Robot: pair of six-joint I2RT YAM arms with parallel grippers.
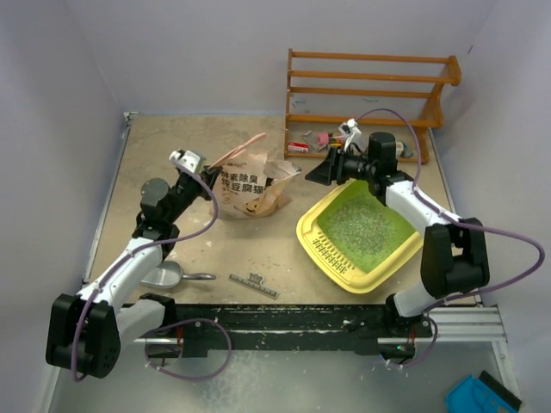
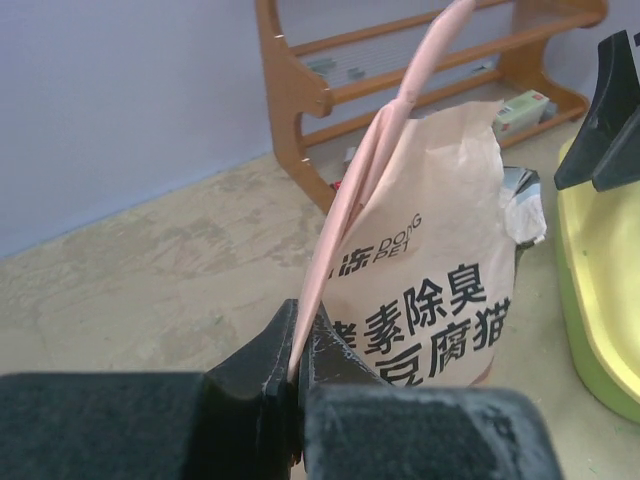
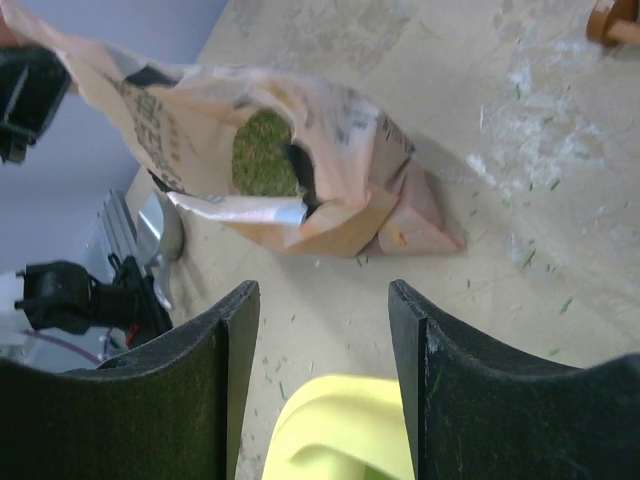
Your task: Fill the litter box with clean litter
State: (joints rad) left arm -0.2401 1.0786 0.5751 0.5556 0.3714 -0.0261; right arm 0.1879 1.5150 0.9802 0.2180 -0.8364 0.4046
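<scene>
Pale lilac walls (image 1: 198, 52), sandy tabletop (image 1: 164, 142), wooden rack (image 1: 370, 57).

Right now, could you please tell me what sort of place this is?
Probably a robot test table staged as a pet-care corner: plain lavender walls enclose it, and it holds a yellow litter box, a tan litter bag and a wooden rack.

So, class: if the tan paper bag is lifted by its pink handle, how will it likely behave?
Probably floppy: the bag is creased and slumped. Likely bottom-heavy, since litter shows inside. It may swing, hanging from the thin pink handle.
</scene>
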